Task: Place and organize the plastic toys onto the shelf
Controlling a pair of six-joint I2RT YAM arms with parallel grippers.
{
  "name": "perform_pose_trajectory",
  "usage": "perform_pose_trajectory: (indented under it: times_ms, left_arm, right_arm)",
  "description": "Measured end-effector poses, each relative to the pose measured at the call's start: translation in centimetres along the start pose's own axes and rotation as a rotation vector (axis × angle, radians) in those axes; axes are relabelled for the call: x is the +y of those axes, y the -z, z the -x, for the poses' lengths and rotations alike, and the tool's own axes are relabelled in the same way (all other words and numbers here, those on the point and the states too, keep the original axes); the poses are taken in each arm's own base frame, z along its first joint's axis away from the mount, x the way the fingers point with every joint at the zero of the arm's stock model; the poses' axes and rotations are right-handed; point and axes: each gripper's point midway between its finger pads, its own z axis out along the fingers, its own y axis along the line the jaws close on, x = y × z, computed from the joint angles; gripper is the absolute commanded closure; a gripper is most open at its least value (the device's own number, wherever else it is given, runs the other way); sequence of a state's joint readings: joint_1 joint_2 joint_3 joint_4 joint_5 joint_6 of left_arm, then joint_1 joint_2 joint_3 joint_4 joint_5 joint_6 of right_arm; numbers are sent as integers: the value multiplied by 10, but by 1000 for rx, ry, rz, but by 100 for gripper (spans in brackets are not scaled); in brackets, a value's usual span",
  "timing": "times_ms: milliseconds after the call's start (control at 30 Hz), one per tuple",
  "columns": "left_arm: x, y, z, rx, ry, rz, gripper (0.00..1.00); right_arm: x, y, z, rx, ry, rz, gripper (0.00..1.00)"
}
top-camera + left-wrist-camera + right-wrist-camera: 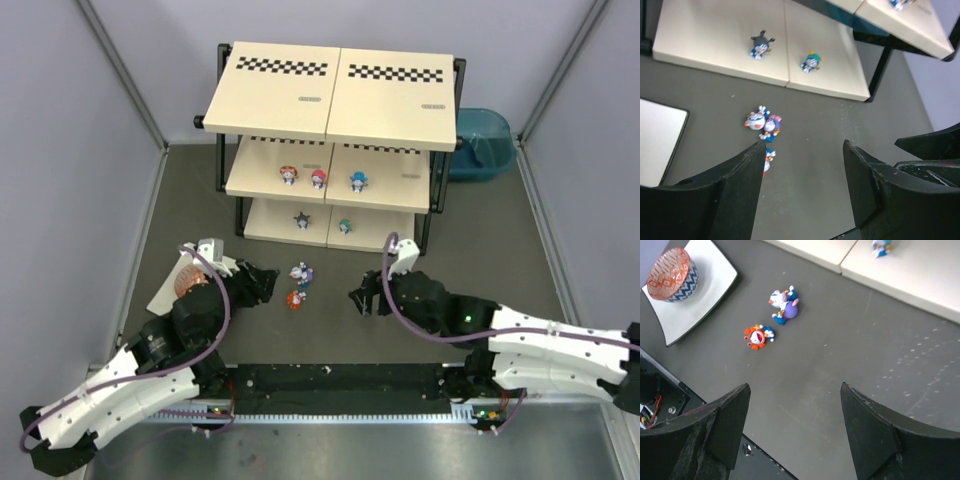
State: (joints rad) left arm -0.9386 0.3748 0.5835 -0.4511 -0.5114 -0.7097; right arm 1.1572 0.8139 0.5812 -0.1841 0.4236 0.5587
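Your left gripper (804, 150) has its jaws spread wide w/ nothing btw them, so it's empty. It is raised in front of the three-tier shelf of cream boards on a black metal frame (330, 90), left of the shelf's centre line. It's prob. opened like that to straddle a toy on approach.

Closest to it is the red-orange-headed plastic figurine (768, 159), lying on the dark grey table (330, 330) in front of the shelf. In the left wrist view it's partly hidden behind the left finger's tip. It lies apart from the others, so it looks like the easy first pick.

A bit nearer the shelf lie the white-headed plastic figurine (756, 119) and the purple-headed plastic figurine (771, 125), touching each other. That pair will likely need separating or a careful pinch.

Your right gripper (795, 390) is also wide open and holds nothing. It is moving in front of the shelf's right half, facing the same cluster and well clear of it.

Of the plastic toys, five are already up on the shelf:
- Mid tier: three in a spaced row, orange-headed (288, 175), red-headed (318, 179) and blue-headed (358, 181).
- Btm tier: a dark grey one (302, 220) and a green-topped one (344, 226).

The top tier is bare. So approx. three toys are left to go.

The red-patterned bowl (670, 274) on its white square plate (710, 287) sits front-left of the shelf, next to the left arm. It's not part of the job, so steer round it.
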Motion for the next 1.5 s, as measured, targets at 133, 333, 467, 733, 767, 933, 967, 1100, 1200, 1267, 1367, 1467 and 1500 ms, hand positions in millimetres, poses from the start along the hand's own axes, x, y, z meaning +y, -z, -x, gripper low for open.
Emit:
perform_pose_trajectory:
  times_ms: [133,333,467,733,767,933,967,1100,1200,1267,1367,1467,1500]
  left_arm:
    - [13,-1,-14,36,-14,45,30]
    - [21,-1,-28,65,-7,60,30]
    - [28,4,-31,64,6,62,29]
    - [36,16,-29,48,37,56,28]
    - [36,17,-28,44,41,55,28]
    - [40,21,-28,40,45,59,28]
    - [41,21,-28,40,44,61,28]
    - [43,21,-29,43,40,70,28]
    - [43,21,-29,45,39,71,28]
    - [43,21,-30,45,38,72,28]
    - [43,21,-30,45,38,72,28]
    - [44,22,-30,48,36,74,28]
    - [44,22,-31,49,36,76,28]
  right_arm:
    - [10,-26,-23,61,-43,-4,27]
    - [16,-64,-63,158,-111,-46,27]
    - [33,-89,-80,213,-145,-31,27]
    - [74,-133,-91,248,-148,74,20]
    - [76,-136,-92,249,-137,83,19]
    - [89,-150,-86,243,-85,114,11]
    - [91,-152,-85,241,-74,120,11]
    - [100,-162,-84,244,-37,139,12]
    - [96,-167,-92,269,-9,121,13]
    - [91,-169,-98,288,4,101,13]
    - [83,-169,-107,312,17,70,14]
    - [76,-169,-114,333,28,43,14]
    - [74,-170,-117,339,32,37,14]
